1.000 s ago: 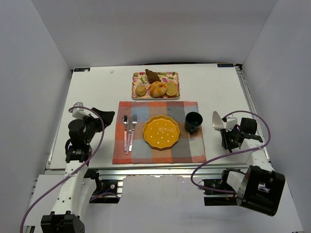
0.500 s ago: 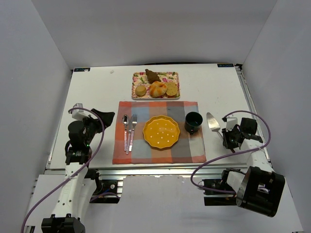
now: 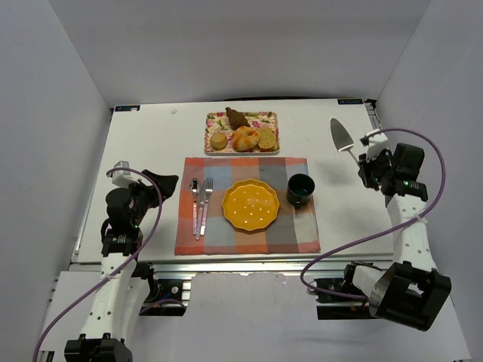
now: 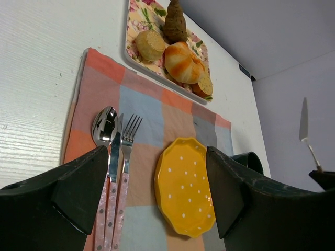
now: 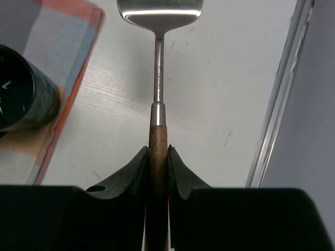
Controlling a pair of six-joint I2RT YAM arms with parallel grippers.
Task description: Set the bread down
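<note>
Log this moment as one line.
right gripper: shut on server | left gripper: open | bread: on tray | plate: empty

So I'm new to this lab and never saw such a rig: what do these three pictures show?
Two robot arms are bolted at the near edge of a white table. The wide picture looks down from above; the other two come from cameras on each wrist, so the dark shapes there are the arm's own fingers. On the table lie a checked placemat with a yellow plate, cutlery and a dark cup, and behind it a tray holding the glossy bread and other pieces. The left gripper is open and empty. The right gripper is shut on a server's wooden handle.
</note>
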